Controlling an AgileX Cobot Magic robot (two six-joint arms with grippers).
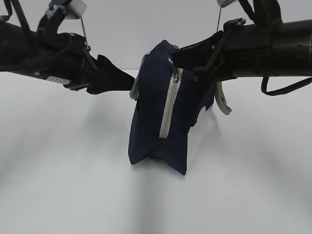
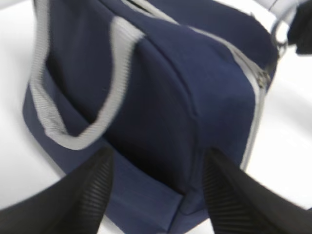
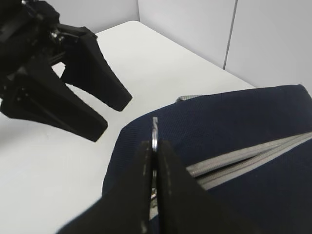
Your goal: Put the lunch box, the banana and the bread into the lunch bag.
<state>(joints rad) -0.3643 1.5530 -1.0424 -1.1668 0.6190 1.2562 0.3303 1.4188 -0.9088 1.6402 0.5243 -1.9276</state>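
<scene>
1. The bag (image 1: 161, 117) stands upright mid-table, its zipper (image 1: 169, 105) closed as far as it shows.
2. The right gripper (image 3: 154, 146) has its jaws clamped on the ring pull (image 3: 154, 127) at the bag's top end.
3. The left gripper (image 2: 156, 192) has jaws apart, flanking the bag's end, apparently to steady it.
4. No box, banana or bread is visible; whether any is packed can't be told.

lunch bag (image 1: 156, 117) upright (zipper (image 1: 169, 105) closed), white table (image 1: 63, 185)
</scene>
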